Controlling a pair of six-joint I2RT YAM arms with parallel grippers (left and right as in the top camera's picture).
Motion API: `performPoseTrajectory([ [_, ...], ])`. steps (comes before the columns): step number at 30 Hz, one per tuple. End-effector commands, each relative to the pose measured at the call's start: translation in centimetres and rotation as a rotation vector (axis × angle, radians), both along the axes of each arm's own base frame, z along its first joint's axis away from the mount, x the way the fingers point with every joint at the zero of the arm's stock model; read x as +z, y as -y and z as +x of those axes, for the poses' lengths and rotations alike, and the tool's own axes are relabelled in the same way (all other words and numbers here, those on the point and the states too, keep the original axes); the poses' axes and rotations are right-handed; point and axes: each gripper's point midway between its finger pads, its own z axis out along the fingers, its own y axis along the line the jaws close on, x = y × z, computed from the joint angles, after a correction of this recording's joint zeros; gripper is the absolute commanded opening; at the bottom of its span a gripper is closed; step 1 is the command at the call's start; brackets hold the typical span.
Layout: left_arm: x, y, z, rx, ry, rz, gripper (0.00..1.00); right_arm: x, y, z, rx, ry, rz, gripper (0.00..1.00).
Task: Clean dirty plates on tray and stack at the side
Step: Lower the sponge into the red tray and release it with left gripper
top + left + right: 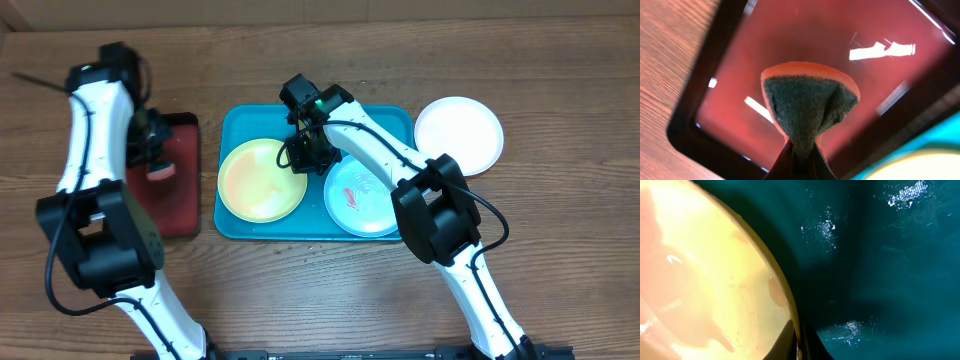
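The teal tray (240, 122) holds the yellow-green plate (262, 180) on its left and the pale mint plate (362, 198) with a red smear on its right. The white plate (459, 135) lies on the table right of the tray. My right gripper (305, 152) is shut on the right rim of the yellow-green plate (715, 280), one finger inside and one outside (799, 347). My left gripper (155, 150) is shut on an orange sponge with a dark scouring face (807, 107) and holds it above the red tray (815, 35).
The red black-rimmed tray (180, 195) lies left of the teal tray. Bare wooden table lies in front and to the far right.
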Motion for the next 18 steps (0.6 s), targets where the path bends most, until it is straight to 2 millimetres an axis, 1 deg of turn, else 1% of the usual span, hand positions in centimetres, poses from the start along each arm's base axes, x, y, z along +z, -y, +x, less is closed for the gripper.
performPoseTrajectory([
  [1,-2.1,0.0,-1.2,0.0,-0.036,-0.041,0.04,-2.8,2.0,0.1,-0.029,-0.007,-0.099,0.04],
  [3,-3.4,0.2,-1.6,-0.026,-0.039,-0.08,0.04,-2.8,1.9,0.2,-0.043,-0.004,-0.095,0.04],
  [6,-4.9,1.0,-1.4,-0.022,-0.012,-0.14,0.04,-2.7,1.5,0.7,-0.045,0.014,-0.081,0.04],
  [8,-5.7,0.8,-1.4,-0.038,-0.004,-0.126,0.04,-2.6,1.5,0.8,-0.044,0.017,-0.078,0.04],
  [11,-6.8,0.6,-1.2,-0.04,0.017,-0.119,0.04,-1.4,1.5,0.7,-0.044,0.017,-0.079,0.04],
  [12,-6.9,0.6,-1.1,-0.041,0.025,-0.122,0.08,-1.0,1.5,0.8,-0.044,0.02,-0.077,0.04],
  [14,-6.9,0.5,-0.8,-0.041,0.036,-0.118,0.31,0.6,1.5,1.3,-0.044,0.049,-0.078,0.04],
  [15,-6.8,0.5,-0.7,-0.042,0.041,-0.116,0.52,1.4,1.7,1.6,-0.047,0.069,-0.087,0.04],
  [16,-6.7,0.3,-0.6,-0.039,0.045,-0.113,0.77,2.5,2.0,2.0,-0.053,0.1,-0.102,0.04],
  [17,-6.5,0.1,-0.4,-0.035,0.052,-0.112,0.87,3.6,2.3,2.4,-0.057,0.127,-0.117,0.04],
  [18,-6.3,-0.2,-0.4,-0.029,0.053,-0.112,0.87,4.7,2.7,2.8,-0.064,0.157,-0.136,0.04],
])
